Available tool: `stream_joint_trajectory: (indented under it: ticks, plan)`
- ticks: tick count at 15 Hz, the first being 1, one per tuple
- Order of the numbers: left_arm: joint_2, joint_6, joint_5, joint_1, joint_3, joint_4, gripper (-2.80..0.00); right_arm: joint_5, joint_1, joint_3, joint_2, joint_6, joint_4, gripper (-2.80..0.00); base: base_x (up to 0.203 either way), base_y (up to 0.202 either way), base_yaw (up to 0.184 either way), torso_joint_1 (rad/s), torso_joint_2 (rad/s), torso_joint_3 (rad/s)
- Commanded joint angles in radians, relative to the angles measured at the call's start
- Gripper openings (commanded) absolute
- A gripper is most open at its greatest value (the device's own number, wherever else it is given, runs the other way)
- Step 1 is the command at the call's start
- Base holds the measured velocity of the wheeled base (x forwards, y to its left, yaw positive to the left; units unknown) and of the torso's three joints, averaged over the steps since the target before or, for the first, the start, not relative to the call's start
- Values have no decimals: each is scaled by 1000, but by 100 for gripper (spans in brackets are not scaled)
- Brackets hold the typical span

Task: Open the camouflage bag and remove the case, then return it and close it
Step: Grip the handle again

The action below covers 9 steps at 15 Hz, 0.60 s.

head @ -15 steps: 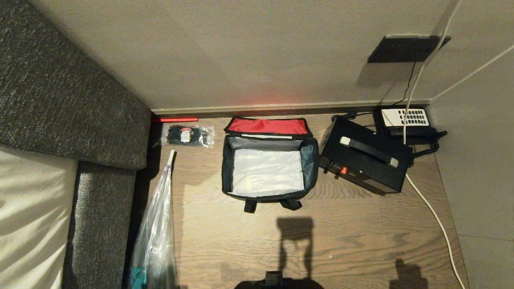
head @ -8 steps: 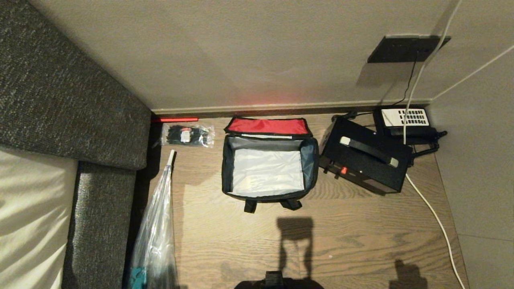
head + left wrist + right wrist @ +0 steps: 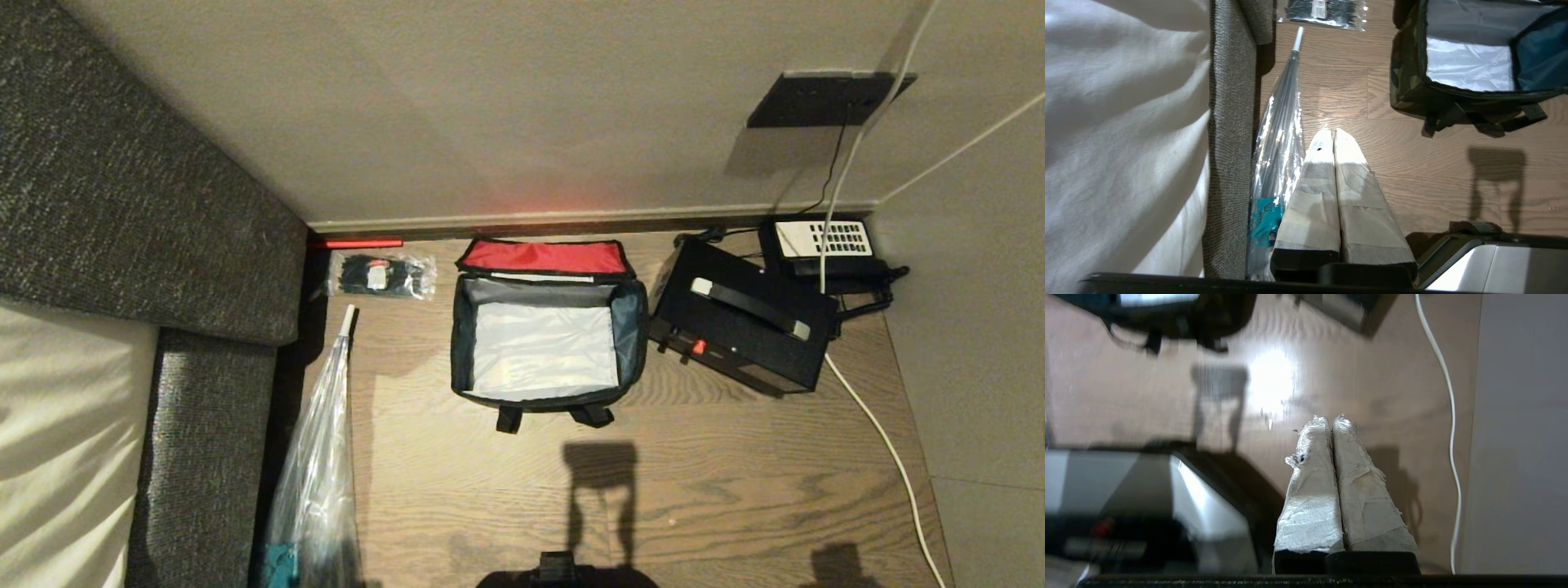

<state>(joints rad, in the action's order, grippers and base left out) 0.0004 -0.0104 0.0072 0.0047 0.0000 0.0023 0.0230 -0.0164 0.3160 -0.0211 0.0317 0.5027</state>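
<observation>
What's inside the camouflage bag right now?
Nothing: the camouflage bag lies open, showing only silver lining. The case sits outside, to its right. The wall nearest the robot hides its own inner face.

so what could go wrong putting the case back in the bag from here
1. The case sits angled against the camouflage bag and looks nearly bag-sized, so it may catch on the soft rim going in.
2. A white cable runs by the case's right end, beside the telephone, and a lift could snag it.
3. Both the right claw and left claw are shut and away from the case, so neither is ready to grip.
</observation>
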Motion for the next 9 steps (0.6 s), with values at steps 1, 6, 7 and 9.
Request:
stream_joint_trajectory:
  ticks: [1,6,7,9]
  plan:
    - [-2,-1,0,0,3,1,-280,6,-1,87,-123,-8,63,-280,0,0,0,0,0,0]
    - [-2,0,0,1,3,1,-280,27,-4,334,-711,-29,57,-280,0,0,0,0,0,0]
    - [-2,0,0,0,3,1,-280,29,-3,396,-853,-27,35,-280,0,0,0,0,0,0]
    - [-2,0,0,0,3,1,-280,30,-3,534,-1108,-26,-24,-280,0,0,0,0,0,0]
